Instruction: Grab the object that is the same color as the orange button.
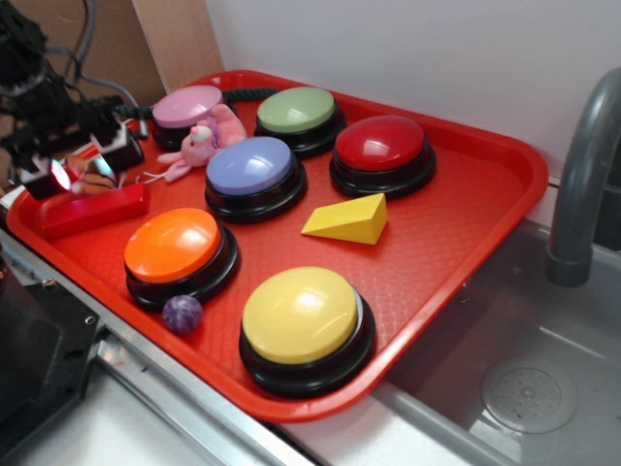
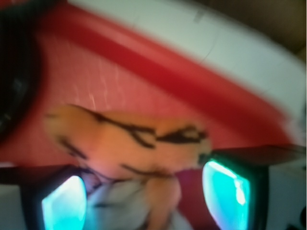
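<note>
At the tray's (image 1: 505,184) left corner, above a red block (image 1: 92,209), the claw (image 1: 82,170) was clenched on the tiger toy (image 2: 129,143): orange plush with black stripes and a white patch, pinched between the two fingers (image 2: 225,189). The orange button (image 1: 179,252) sat near the tray's front edge.
</note>
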`<move>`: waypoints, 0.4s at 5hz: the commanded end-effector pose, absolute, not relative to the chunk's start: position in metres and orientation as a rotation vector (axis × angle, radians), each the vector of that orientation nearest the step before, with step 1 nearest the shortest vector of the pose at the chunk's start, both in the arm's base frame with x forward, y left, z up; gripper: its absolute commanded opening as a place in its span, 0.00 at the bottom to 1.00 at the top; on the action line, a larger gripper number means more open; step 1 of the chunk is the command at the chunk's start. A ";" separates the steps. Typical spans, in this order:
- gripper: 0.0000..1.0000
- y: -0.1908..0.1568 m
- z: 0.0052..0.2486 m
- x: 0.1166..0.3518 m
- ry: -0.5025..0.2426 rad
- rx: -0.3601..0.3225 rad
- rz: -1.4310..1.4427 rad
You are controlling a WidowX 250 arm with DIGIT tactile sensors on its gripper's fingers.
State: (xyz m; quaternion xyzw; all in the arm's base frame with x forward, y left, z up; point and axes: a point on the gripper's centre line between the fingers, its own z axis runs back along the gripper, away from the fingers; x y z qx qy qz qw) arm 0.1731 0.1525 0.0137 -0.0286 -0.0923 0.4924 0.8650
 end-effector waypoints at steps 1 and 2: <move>0.00 0.157 0.017 0.173 -0.289 -0.065 1.008; 0.00 0.155 0.026 0.173 -0.295 -0.045 0.973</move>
